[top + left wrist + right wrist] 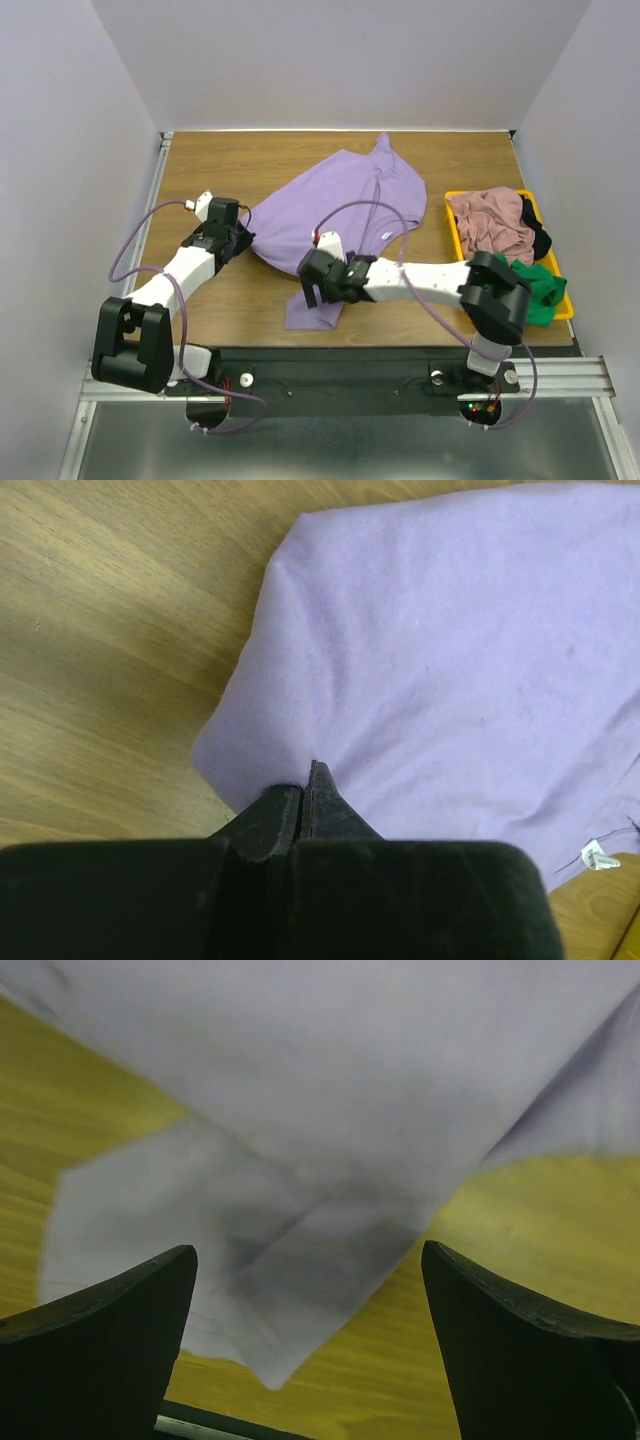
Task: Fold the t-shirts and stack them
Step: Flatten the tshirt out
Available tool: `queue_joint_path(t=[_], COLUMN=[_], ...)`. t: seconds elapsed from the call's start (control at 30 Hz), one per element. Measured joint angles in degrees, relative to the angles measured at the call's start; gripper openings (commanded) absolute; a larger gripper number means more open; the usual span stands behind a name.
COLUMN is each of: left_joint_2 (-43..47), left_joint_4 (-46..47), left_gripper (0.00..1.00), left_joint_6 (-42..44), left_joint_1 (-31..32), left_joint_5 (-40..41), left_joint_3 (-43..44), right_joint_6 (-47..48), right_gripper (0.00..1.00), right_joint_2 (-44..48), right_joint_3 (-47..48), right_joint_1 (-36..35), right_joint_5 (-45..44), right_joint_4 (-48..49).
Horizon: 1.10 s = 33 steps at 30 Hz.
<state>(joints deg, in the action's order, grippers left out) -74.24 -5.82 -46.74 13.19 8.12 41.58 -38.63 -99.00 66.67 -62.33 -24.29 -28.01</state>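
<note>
Lavender shirt is spread rumpled on the table. It is judged soft, light and limp, best taken by edges and corners. Its side edge is pinched between the closed fingers of the left gripper. The right gripper stands wide open just above the near corner, with nothing grasped. To that gripper's right, a yellow tray is filled with a pink shirt, a green shirt and a black shirt, all bunched.

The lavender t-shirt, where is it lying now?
In the top view the lavender t-shirt lies mid-table, left of the yellow tray, its left edge pinched by the left gripper.
</note>
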Motion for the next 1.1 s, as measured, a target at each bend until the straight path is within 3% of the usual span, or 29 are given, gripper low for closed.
queue_joint_path(t=[0.23, 0.3, 0.33, 0.37, 0.4, 0.47, 0.67, 0.83, 0.93, 1.1], left_joint_2=[0.8, 0.8, 0.8, 0.8, 0.8, 0.9, 3.8, 9.5, 14.7, 22.4], left_joint_4=[-0.1, -0.4, -0.4, -0.4, -0.4, -0.5, -3.2, -9.7, -11.7, -12.9], left_gripper=[0.0, 0.0, 0.0, 0.0, 0.0, 0.0, 0.0, 0.0, 0.0, 0.0], left_joint_6=[-0.3, -0.3, -0.3, -0.3, -0.3, -0.4, -0.4, -0.3, 0.2, 2.3], left_joint_1=[0.0, 0.0, 0.0, 0.0, 0.0, 0.0, 0.3, 1.3, 2.2, 2.7], left_joint_5=[0.5, 0.5, 0.5, 0.5, 0.6, 0.6, 1.3, 4.0, 5.9, 6.7], left_joint_3=[-1.7, -1.9, -1.9, -1.9, -1.9, -1.9, -0.8, 8.9, 17.6, 32.5], right_joint_6=[-13.7, -16.5, -17.7, -18.8, -20.1, -21.4, -21.0, -13.7, -6.1, 9.7], right_gripper=[0.98, 0.71, 0.47, 0.29, 0.23, 0.0, 0.01, 0.0, 0.0, 0.0], right_joint_2=[-5.4, -5.5, -5.5, -5.4, -5.3, -4.7, 1.2, 12.9, 20.9, 24.5], right_joint_3=[0.2, 0.1, -0.1, -0.2, -0.5, -1.5, -4.8, 0.0, 11.1, 33.9], right_joint_1=[-8.0, -7.9, -7.9, -7.9, -7.9, -7.7, -3.7, 4.2, 4.5, 4.0], right_joint_5=[-4.4, -4.7, -5.0, -5.4, -5.9, -7.7, -12.3, -21.5, -27.8, -33.3], right_joint_4=[-7.6, -8.2, -8.3, -8.4, -8.3, -8.6, -11.1, -14.2, -15.2, -13.3])
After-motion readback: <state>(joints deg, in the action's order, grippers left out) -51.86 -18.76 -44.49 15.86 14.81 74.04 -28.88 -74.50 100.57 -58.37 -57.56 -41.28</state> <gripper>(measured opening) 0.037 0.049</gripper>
